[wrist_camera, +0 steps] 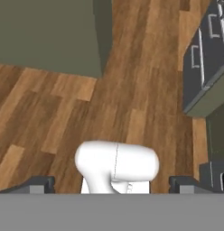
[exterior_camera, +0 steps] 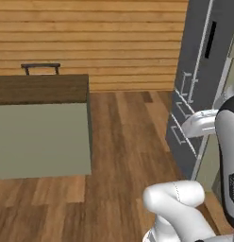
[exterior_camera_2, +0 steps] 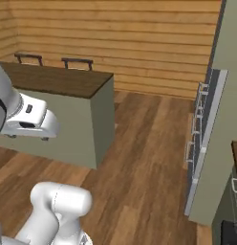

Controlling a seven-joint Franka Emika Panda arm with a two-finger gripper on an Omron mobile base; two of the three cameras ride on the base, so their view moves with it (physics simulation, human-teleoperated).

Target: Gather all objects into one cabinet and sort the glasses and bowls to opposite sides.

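My gripper (wrist_camera: 111,186) is open, its two dark fingertips (wrist_camera: 38,184) standing far apart with nothing between them. It points down at the wooden floor (wrist_camera: 132,90). The white hand (exterior_camera: 201,124) hangs at the right edge of the left base view and at the left edge of the right base view (exterior_camera_2: 29,120). The tumblers, the bowls and the wide wall cabinet are out of view.
A kitchen island (exterior_camera: 43,142) with a dark wood top (exterior_camera_2: 58,79) stands to the left, with two stools (exterior_camera_2: 77,62) behind it. A tall grey unit with bar handles (exterior_camera: 204,56) lines the right side. Open wooden floor (exterior_camera: 128,142) lies between them.
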